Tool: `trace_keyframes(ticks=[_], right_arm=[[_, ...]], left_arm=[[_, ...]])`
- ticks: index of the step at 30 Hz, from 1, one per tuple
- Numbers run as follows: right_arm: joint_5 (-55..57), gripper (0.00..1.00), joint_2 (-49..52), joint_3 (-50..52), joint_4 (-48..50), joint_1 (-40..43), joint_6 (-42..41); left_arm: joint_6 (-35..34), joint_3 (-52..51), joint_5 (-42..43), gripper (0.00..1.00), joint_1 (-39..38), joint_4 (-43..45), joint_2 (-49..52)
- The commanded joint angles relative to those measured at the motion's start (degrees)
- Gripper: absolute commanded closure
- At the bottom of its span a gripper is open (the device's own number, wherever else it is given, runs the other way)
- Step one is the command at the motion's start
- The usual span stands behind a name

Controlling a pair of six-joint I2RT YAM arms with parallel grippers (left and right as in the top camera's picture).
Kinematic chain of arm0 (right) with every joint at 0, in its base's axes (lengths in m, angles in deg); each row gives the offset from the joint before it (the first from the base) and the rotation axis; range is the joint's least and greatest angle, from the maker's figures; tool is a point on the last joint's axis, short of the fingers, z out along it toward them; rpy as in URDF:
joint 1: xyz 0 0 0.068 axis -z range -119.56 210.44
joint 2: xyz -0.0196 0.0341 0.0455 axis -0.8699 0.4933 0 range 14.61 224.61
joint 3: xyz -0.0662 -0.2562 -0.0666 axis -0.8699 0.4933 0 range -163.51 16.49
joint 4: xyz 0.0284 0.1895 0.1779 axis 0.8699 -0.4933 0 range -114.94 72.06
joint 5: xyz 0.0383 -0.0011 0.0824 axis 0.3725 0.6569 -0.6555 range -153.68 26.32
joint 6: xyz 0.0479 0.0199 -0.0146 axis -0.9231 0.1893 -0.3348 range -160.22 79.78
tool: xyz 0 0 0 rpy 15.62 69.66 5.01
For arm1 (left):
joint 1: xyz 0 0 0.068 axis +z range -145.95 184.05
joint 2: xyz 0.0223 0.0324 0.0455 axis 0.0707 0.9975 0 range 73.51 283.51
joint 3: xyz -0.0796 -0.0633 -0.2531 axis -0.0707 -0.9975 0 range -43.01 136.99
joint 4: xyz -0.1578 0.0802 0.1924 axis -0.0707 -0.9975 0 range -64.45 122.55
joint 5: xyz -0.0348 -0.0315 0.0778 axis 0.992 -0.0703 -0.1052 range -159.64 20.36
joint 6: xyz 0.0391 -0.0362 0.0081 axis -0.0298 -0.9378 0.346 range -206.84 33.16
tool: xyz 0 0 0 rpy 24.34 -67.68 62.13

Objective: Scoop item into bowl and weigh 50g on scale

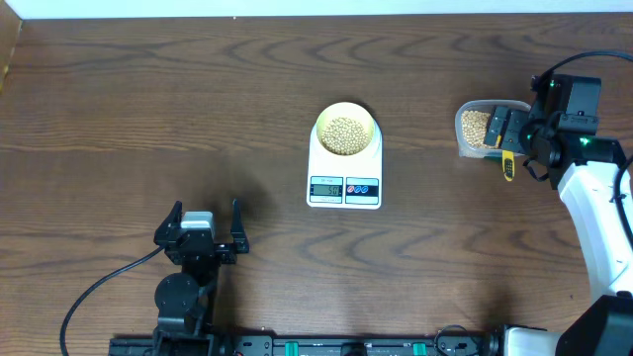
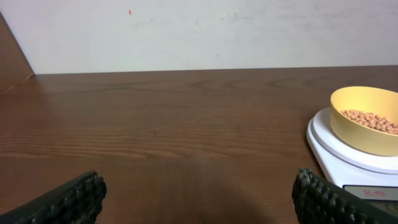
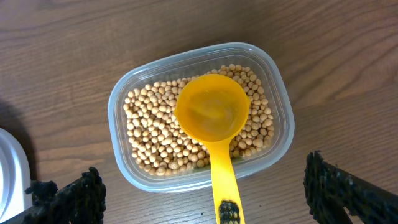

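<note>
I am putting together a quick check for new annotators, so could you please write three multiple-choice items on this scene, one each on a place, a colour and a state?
1. Where does the bowl stand?
A. on the scale
B. inside the clear tub
C. on the bare table beside the left arm

2. What colour is the scoop?
A. white
B. yellow
C. green

3. How is the scoop just now?
A. held in the right gripper's fingers
B. empty, resting on the beans in the clear tub, with the right gripper open above it
C. heaped with beans over the bowl

Key: 1 A, the overhead view shows the bowl on the scale's platform. 2 B, the right wrist view shows it yellow. 3 B, its cup is bare and the fingers stand wide apart.
</note>
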Motion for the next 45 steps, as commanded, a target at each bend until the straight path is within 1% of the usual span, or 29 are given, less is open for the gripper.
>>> trace_keyframes(ticks=[1,33,45], right_arm=[[0.37,0.01,-1.36,-0.07,-0.09,-0.13,0.44],[0.37,0.01,-1.36,-0.07,-0.09,-0.13,0.44],[0.20,0.01,-4.11,-0.07,-0.20,-0.15,0.42]], left_arm=[[0.74,-1.86,-1.11,0.02,0.35,-0.50,-0.37],[0.72,-1.86,-1.11,0.02,0.35,-0.50,-0.37],[0.72,-1.86,-1.11,0.02,0.35,-0.50,-0.37]])
